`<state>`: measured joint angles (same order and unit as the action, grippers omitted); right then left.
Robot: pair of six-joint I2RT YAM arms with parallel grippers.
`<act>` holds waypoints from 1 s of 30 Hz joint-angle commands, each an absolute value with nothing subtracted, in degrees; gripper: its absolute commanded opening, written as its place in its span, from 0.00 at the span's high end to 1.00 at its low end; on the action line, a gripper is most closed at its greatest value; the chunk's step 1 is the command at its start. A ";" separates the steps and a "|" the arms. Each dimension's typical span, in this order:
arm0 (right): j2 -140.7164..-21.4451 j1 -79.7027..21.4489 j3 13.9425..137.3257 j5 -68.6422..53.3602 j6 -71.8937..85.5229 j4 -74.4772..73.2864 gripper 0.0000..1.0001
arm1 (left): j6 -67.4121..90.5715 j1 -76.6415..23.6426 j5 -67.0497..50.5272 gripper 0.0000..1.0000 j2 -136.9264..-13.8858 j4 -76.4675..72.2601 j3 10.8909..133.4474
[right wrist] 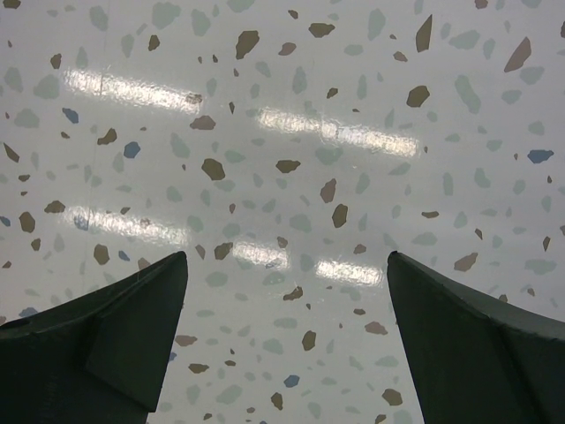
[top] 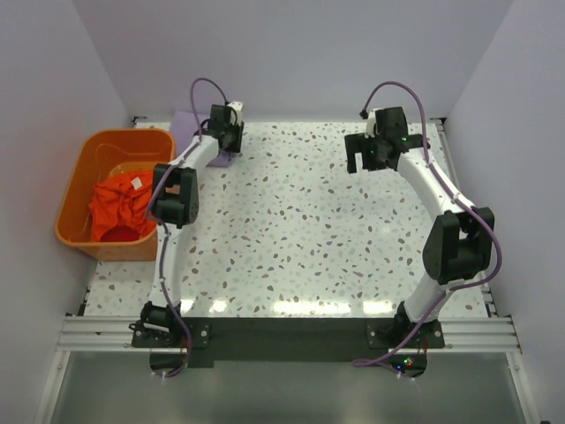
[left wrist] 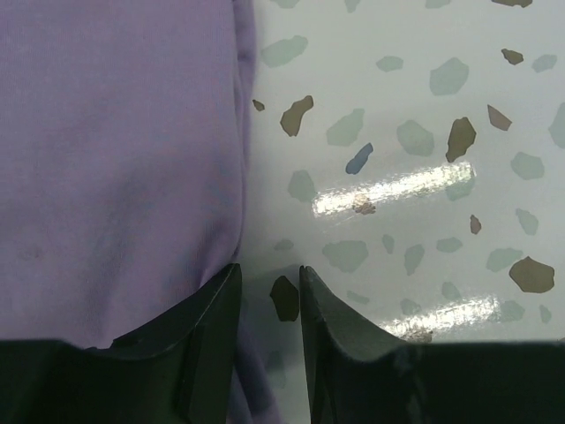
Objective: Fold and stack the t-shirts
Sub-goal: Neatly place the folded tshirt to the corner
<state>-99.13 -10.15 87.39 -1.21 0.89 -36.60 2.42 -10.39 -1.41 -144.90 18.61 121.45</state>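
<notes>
left gripper (left wrist: 267, 270) narrow at lavender t-shirt (left wrist: 115, 159) edge — hold unclear | right gripper (right wrist: 287, 258) wide, empty

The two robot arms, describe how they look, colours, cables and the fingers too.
Both the left arm and right arm have white tube links with chunky black joints. A purple cable loops along each. The left gripper and right gripper have dark, wedge-shaped fingers tapering to blunt tips.
</notes>
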 commanded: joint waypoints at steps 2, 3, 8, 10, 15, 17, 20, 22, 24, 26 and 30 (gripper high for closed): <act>-96.77 -9.93 87.19 -1.58 0.53 -36.91 0.01 | 3.43 -8.70 1.93 0.61 -146.16 20.92 123.75; -96.68 -9.93 87.27 -1.41 0.44 -36.91 0.01 | 3.34 -8.61 2.11 0.60 -146.16 20.92 123.75; -96.94 -9.84 87.54 -1.58 0.53 -37.00 0.01 | 2.81 -7.74 3.43 0.58 -146.42 21.09 124.36; -96.86 -9.93 87.54 -1.49 0.44 -37.00 0.01 | 3.07 -6.86 3.86 0.58 -146.69 21.44 124.98; -96.68 -9.93 87.01 -1.67 0.44 -37.27 0.01 | 3.16 -5.19 5.36 0.54 -147.04 20.83 124.72; -96.59 -9.93 87.01 -1.58 0.53 -37.27 0.01 | 3.16 -4.84 5.36 0.53 -147.13 20.57 124.72; -96.50 -9.93 86.92 -1.49 0.44 -37.35 0.01 | 3.08 -4.40 5.62 0.53 -147.30 20.30 124.98; -96.68 -9.93 87.10 -1.49 0.44 -37.35 0.01 | 2.90 -4.13 5.97 0.53 -147.57 20.13 125.24; -96.85 -9.93 87.27 -1.49 0.44 -37.44 0.01 | 2.73 -3.96 6.50 0.53 -147.92 20.04 125.77; -96.86 -10.02 87.45 -1.32 0.44 -37.53 0.01 | 2.55 -3.52 7.12 0.53 -148.09 19.78 125.86; -96.85 -9.93 87.45 -0.88 0.26 -37.71 0.01 | 1.76 -2.38 7.73 0.53 -148.27 19.34 126.47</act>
